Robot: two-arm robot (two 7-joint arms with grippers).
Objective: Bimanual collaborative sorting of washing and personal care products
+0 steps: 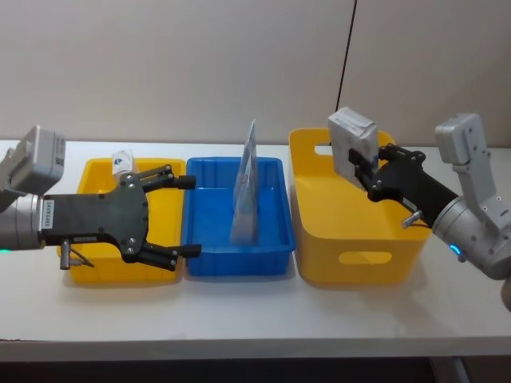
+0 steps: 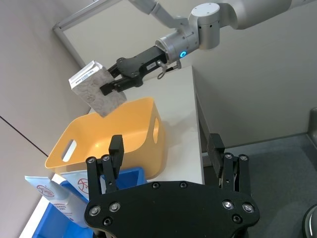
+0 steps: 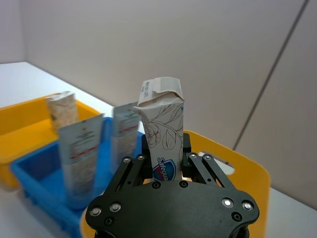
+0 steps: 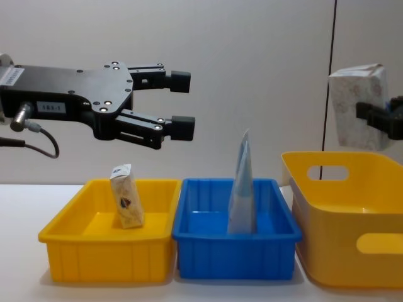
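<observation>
Soap pack, boxy, fold-topped and leaf-printed, sits pinched in my right gripper [image 1: 364,169] above the deep yellow bin [image 1: 319,239]; my left gripper [image 1: 189,217] hangs spread.

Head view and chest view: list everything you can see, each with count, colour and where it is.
boxy soap pack: one, whitish-grey and patterned, held in the air above the deep basket.
small packet: one, cream with a dark logo, standing in the shallow yellow bin.
tube: one, perhaps two side by side, pale blue, upright in the blue bin.
shallow yellow bin: one, on the robot's left.
blue bin: one, in the middle.
deep basket: one, yellow with handle cut-outs, on the right.
table: one, white, under all three containers.
left gripper: black, open, hovering over the shallow yellow bin and the blue bin's edge.
right gripper: black, shut on the boxy soap pack.
</observation>
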